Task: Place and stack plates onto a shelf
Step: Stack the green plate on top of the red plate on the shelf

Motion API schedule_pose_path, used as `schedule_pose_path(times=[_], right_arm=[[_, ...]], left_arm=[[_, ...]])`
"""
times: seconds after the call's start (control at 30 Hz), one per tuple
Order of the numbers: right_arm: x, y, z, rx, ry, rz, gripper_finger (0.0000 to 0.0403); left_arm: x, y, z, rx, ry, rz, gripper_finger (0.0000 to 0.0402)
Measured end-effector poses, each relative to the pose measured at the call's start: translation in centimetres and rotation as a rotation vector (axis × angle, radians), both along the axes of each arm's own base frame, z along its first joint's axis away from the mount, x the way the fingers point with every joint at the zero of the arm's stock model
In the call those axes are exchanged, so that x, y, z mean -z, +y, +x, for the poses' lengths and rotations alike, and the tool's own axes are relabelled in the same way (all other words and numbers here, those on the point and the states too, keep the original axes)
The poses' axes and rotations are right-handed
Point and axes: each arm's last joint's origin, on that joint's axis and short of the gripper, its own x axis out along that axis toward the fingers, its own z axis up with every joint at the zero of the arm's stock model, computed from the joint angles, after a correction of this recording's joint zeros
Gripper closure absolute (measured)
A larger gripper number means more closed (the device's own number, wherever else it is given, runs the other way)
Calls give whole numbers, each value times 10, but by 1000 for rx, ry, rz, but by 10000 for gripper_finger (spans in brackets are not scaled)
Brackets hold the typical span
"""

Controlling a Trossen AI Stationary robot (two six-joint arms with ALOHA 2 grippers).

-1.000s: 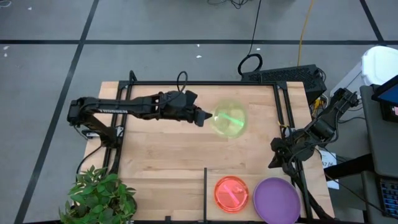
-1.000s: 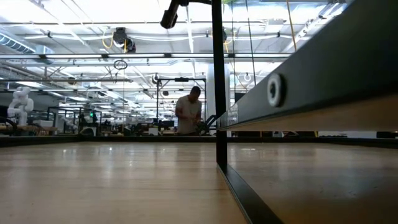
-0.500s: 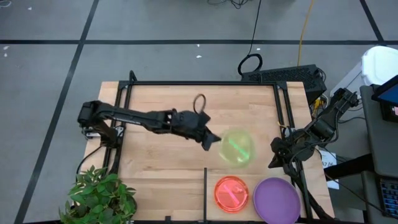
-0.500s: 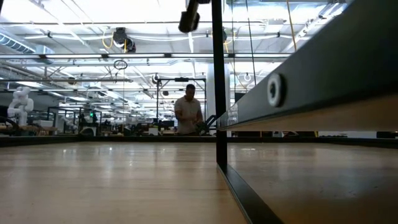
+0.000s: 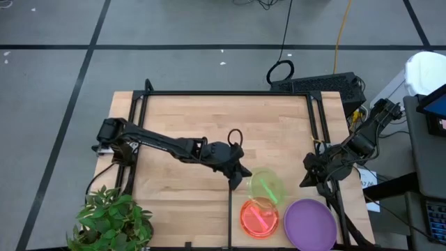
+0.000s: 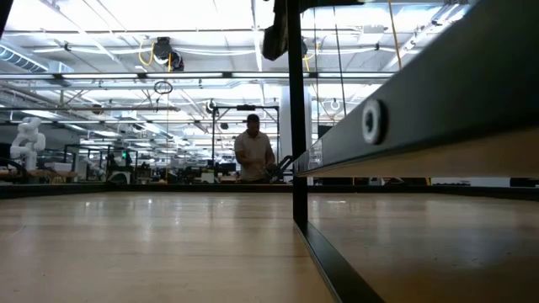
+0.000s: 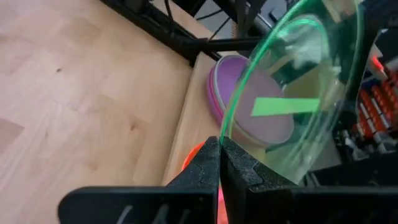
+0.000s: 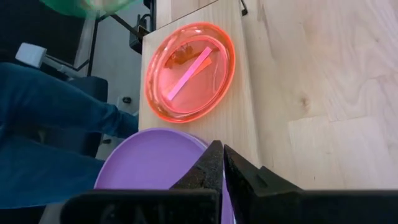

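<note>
My left gripper (image 5: 242, 176) reaches across the table toward the near right and is shut on a translucent green plate (image 5: 267, 187). The green plate hangs over the far edge of a red-pink plate (image 5: 259, 216). The red-pink plate lies flat on the shelf (image 5: 235, 233), next to a purple plate (image 5: 310, 224) to its right. In the left wrist view the green plate (image 7: 298, 93) stands ahead of the fingers, with the purple plate (image 7: 252, 102) behind it. My right gripper (image 5: 306, 181) waits shut at the table's right edge, above the purple plate (image 8: 152, 165) and red-pink plate (image 8: 189, 71). My left gripper pinches the green plate's rim (image 7: 221, 135) between its two fingers, at the edge facing the table's left. The fingers (image 7: 208, 158) slant down from the left. The plate is lifted clear and tilted, stretching away beyond the fingertips.
A thin black divider bar (image 5: 230, 209) edges the shelf on its left and shows as an upright post (image 6: 295, 118) in the low view. A potted plant (image 5: 111, 219) stands at the near left corner. A person's leg (image 8: 43, 124) is beside the table; another person (image 6: 251, 151) stands far behind.
My left gripper has swung from the table's far middle toward the near right and come down, rolling somewhat, still shut on the green plate. The plate has travelled with it, lifted clear, and now hangs over the red-pink plate's far edge.
</note>
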Motion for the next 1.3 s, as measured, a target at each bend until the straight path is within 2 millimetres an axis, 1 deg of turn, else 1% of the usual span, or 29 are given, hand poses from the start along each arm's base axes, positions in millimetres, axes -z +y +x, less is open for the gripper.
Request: schedule_pose_path(times=[0.17, 0.3, 0.4, 0.47, 0.57, 0.73, 0.83, 0.93, 1.1, 1.2, 1.3], right_arm=[[0, 0, 0, -20, -12, -17, 403], [0, 0, 0, -25, -15, -23, 403], [0, 0, 0, -25, -15, -23, 403], [0, 0, 0, -25, -15, -23, 403], [0, 0, 0, -25, -15, -23, 403], [0, 0, 0, -25, -15, -23, 403], [0, 0, 0, -29, -18, -26, 403], [0, 0, 0, -31, -19, -28, 403], [0, 0, 0, -34, -19, -29, 403], [0, 0, 0, -40, -22, -31, 403], [0, 0, 0, -53, -32, -39, 403]], left_arm=[[11, -2, 5, 27, 9, 46, 399], [16, -3, 7, 92, 2, 97, 399], [19, -2, 8, 127, 4, 101, 399], [14, -6, 8, 139, -41, 101, 399], [0, -14, 10, 167, -92, 122, 399], [-15, -30, 13, 212, -127, 243, 399], [-21, -32, 15, 192, -140, 315, 399], [-27, -34, 15, 189, -145, 347, 399], [-29, -43, 22, 217, -140, 376, 399], [-32, -50, 27, 221, -117, 352, 399], [-25, -61, 34, 224, -82, 312, 399]])
